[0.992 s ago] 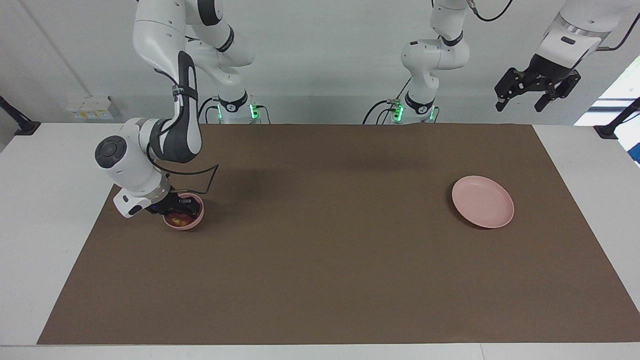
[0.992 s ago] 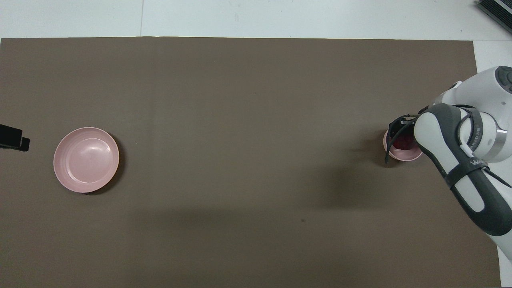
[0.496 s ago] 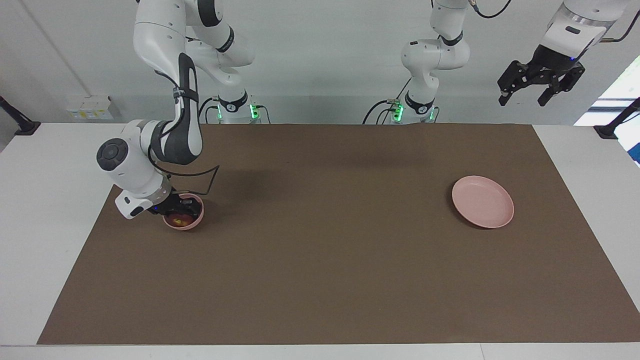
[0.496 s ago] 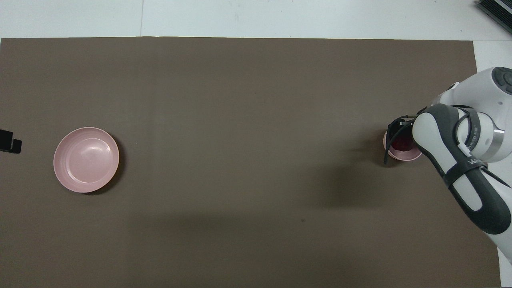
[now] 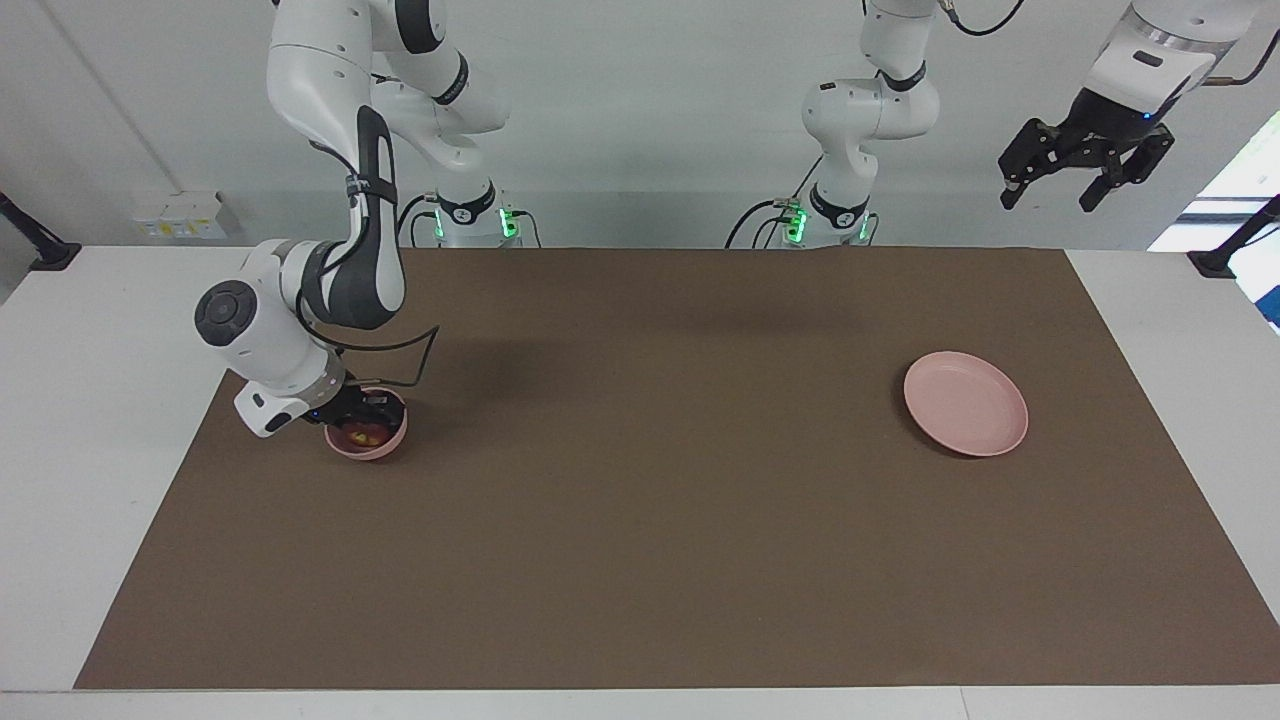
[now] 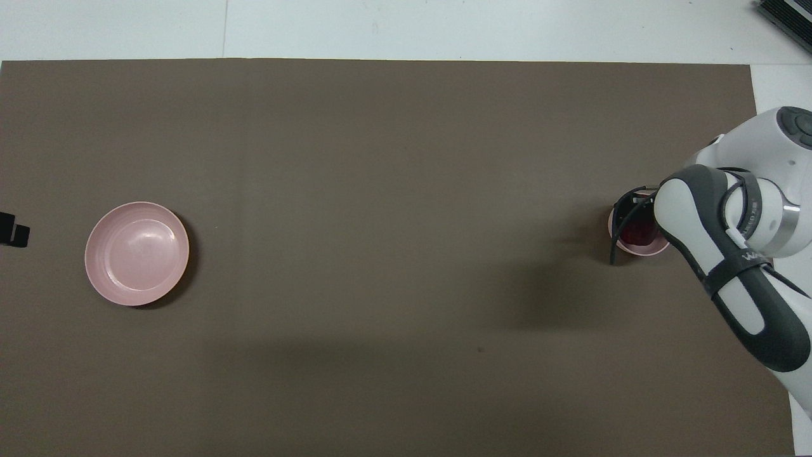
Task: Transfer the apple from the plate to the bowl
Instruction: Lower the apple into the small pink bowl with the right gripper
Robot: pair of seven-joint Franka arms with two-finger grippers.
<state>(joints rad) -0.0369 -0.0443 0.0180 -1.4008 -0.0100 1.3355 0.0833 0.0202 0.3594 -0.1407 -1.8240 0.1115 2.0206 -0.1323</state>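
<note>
The right tool [image 5: 362,420] sits low inside the bowl [image 5: 368,447], its fingers closed on the apple [image 5: 362,436], which lies within the bowl's rim with its dark red skin and a yellowish patch facing up. In the overhead view the same tool [image 6: 634,216] is largely covered by the right arm's wrist [image 6: 755,209], and only the apple's [image 6: 636,233] red top and an arc of the bowl's [image 6: 641,249] rim show beside it; a black cable [image 6: 618,231] loops across the bowl's edge. The bowl stands on the brown mat [image 5: 640,560] at the right arm's end of the table [image 5: 90,330], at about 9 o'clock on the mat in the facing view and about 3 o'clock in the overhead view. The right arm [image 5: 340,180] folds down to it from its base at 11 o'clock in the facing view. The plate [image 5: 966,403] lies flat on the mat toward the left arm's end of the table, well apart from the bowl, with nothing on it; in the overhead view the plate [image 6: 137,253] sits at about 9 o'clock. The left tool [image 5: 1083,172] hangs high in the air near the left arm's end of the table, jaws spread wide and holding nothing; the left arm waits. Only a dark tip of the left tool [image 6: 13,229] enters the overhead view at its 9 o'clock edge.
</note>
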